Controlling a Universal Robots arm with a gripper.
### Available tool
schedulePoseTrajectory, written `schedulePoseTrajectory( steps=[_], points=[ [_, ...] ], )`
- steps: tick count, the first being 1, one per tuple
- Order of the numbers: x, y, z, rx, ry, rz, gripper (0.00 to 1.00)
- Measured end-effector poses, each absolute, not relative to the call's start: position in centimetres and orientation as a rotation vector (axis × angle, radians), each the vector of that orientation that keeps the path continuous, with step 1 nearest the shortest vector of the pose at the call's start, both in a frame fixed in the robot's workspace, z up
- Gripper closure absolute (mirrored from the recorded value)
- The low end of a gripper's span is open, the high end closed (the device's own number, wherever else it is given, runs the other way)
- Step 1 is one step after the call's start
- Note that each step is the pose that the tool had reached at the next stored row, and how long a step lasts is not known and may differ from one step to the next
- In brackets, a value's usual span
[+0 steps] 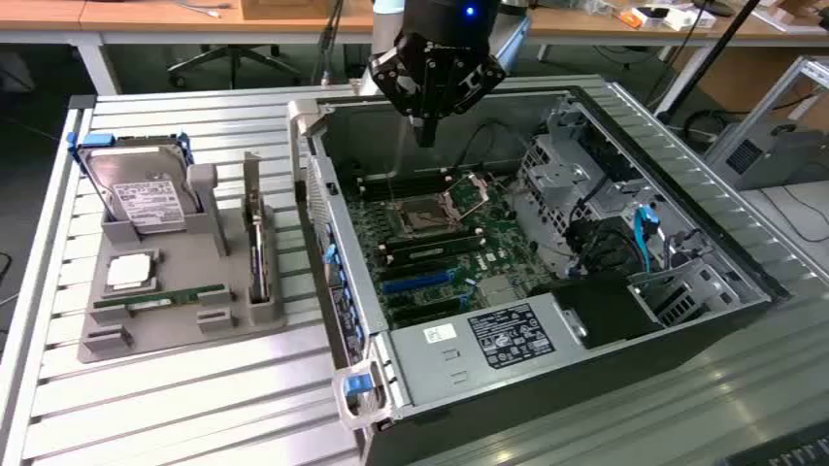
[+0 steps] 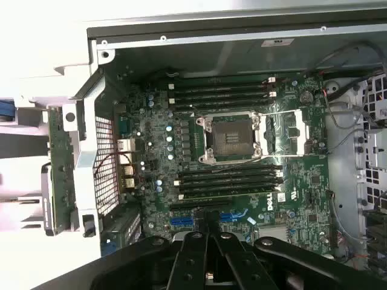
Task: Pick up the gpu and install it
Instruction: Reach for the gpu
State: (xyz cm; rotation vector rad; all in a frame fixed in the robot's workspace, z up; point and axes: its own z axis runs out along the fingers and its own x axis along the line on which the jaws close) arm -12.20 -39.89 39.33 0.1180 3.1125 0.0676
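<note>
The gpu (image 1: 256, 243) is a thin dark card standing on edge in a grey holder (image 1: 169, 325), left of the open computer case (image 1: 545, 340) in the exterior view. My gripper (image 1: 425, 136) hangs over the far end of the case, above the motherboard (image 1: 434, 243), well apart from the gpu. Its fingers are shut together with nothing between them. In the wrist view the gripper (image 2: 208, 228) points down at the motherboard (image 2: 242, 151), near the blue slots (image 2: 181, 221) and below the bare processor socket (image 2: 233, 138).
The holder also carries a silver hard drive (image 1: 136, 189), a small silver square part (image 1: 130, 272) and a green memory stick (image 1: 162, 296). Drive cages and cables (image 1: 609, 223) fill the case's right side in the exterior view. Slatted table (image 1: 194, 408) lies in front of the holder.
</note>
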Motion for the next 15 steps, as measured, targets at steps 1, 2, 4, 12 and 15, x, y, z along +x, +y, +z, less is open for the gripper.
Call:
schedulePoseTrajectory(
  steps=[1, 2, 4, 12, 15],
  points=[
    [-12.23, -39.89, 39.33, 0.118, 3.112, 0.068, 0.89],
    [-12.29, -39.89, 39.33, 0.118, 3.112, 0.068, 0.89],
    [-12.36, -39.89, 39.33, 0.118, 3.112, 0.068, 0.89],
    [-12.72, -39.89, 39.33, 0.118, 3.112, 0.068, 0.89],
    [-12.85, -39.89, 39.33, 0.118, 3.112, 0.068, 0.89]
  ],
)
